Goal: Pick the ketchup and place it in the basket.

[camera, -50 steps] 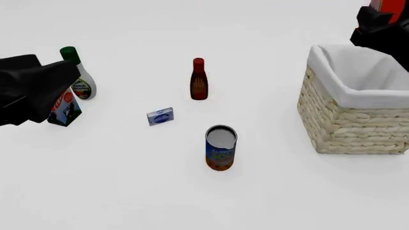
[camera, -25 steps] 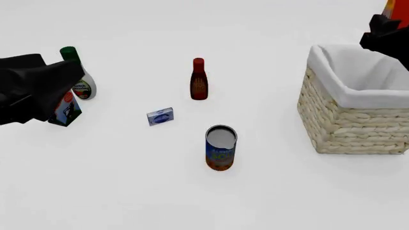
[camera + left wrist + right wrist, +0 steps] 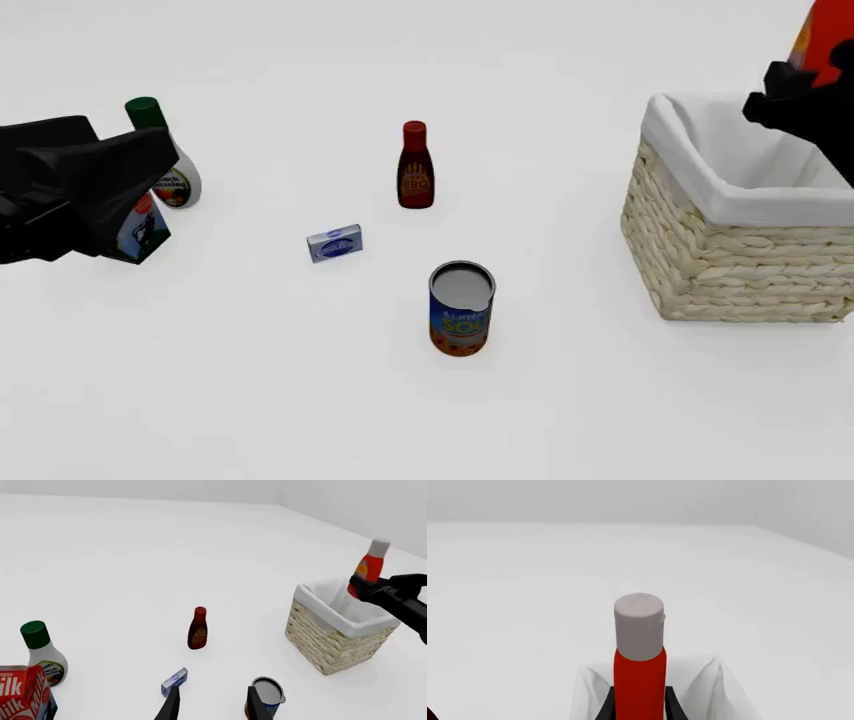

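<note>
The ketchup [image 3: 368, 572] is a red-orange bottle with a grey cap, held upright in the air over the far part of the basket [image 3: 333, 645]. My right gripper [image 3: 360, 587] is shut on its lower body. In the front view only a strip of the ketchup [image 3: 825, 35] shows at the top right corner, above the right gripper [image 3: 801, 100] and the wicker basket [image 3: 734, 260]. The right wrist view looks up the ketchup [image 3: 639, 680], with the basket's white lining [image 3: 707, 690] beneath. My left gripper [image 3: 212, 707] is open and holds nothing, at the table's left.
A dark red bottle [image 3: 415, 165] stands mid-table. A small blue box [image 3: 334, 243] and an open can [image 3: 462, 308] sit nearer. A white bottle with a green cap [image 3: 41, 652] and a milk carton [image 3: 23, 692] stand at the left, partly behind the left arm [image 3: 80, 180].
The right gripper has carried the ketchup rightward and nearer, over the basket. The left arm has barely shifted.
</note>
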Robot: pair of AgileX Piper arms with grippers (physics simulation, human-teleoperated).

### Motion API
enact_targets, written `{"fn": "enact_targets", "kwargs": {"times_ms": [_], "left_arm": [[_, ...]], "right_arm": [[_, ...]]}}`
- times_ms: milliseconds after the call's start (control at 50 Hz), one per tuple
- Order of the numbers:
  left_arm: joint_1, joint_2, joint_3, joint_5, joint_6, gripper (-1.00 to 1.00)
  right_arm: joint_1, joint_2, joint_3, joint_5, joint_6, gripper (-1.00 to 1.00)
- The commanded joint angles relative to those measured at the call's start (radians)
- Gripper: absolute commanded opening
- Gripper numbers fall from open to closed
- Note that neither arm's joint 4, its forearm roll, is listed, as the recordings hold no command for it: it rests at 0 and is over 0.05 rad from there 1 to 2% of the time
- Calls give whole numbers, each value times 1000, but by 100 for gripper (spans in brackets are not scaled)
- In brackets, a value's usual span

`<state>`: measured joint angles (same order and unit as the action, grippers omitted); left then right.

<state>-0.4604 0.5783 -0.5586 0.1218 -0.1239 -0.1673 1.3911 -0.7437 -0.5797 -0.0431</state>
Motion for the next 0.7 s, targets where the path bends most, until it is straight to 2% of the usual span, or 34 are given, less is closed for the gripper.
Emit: {"fn": "enact_targets", "kwargs": {"times_ms": [20,700], "left_arm": [[1,-2,0,2,-1,100],[-7,5,-5,-3,-1,100]], "right_arm": [[-14,62,-6,-30,16,-100],[-64,231,-35,-78,-5,-100]]}}
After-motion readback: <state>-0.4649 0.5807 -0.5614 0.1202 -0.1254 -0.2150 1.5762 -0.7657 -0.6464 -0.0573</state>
